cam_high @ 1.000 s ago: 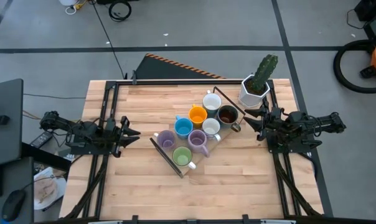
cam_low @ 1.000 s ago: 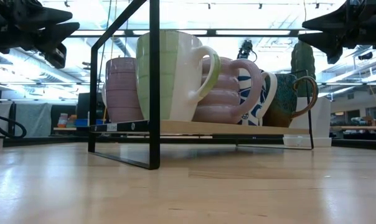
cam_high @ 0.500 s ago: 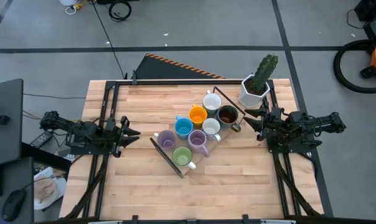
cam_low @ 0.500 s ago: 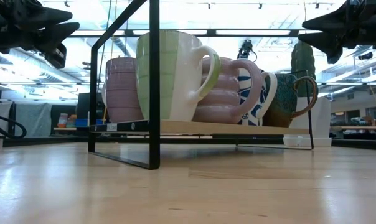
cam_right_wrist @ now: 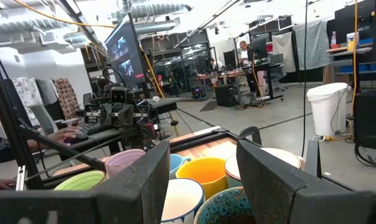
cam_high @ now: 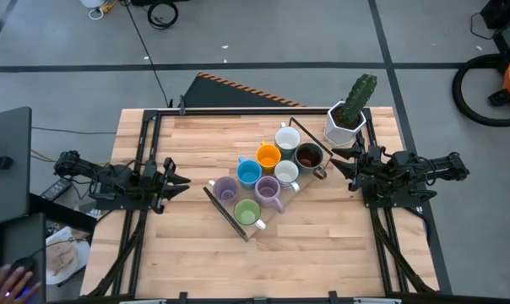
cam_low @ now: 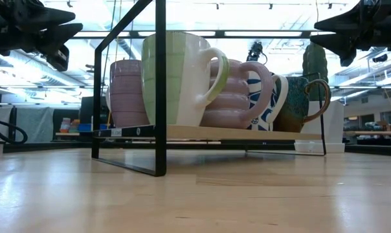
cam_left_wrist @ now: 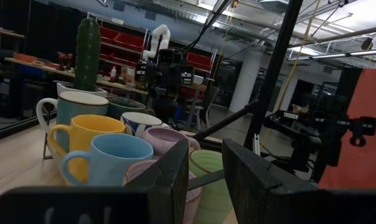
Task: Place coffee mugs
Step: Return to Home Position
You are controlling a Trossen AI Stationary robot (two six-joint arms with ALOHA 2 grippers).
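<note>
Eight mugs stand upright on their bases on a small wooden shelf in a black wire frame at mid-table: white, orange, dark brown, blue, a second white, two lilac-purple and green. My left gripper hovers open to the left of the shelf, level, pointing at the mugs. My right gripper hovers open just right of the brown mug, pointing left. Neither touches anything.
A white faceted pot with a cactus stands at the far right, close behind my right arm. The black frame's uprights rise above the mugs. Bare wood lies along the near side. A person's hand rests on a desk off the left.
Both arms and all the mugs have kept still. A person's hand has come into the high view at the desk off the table's near left corner.
</note>
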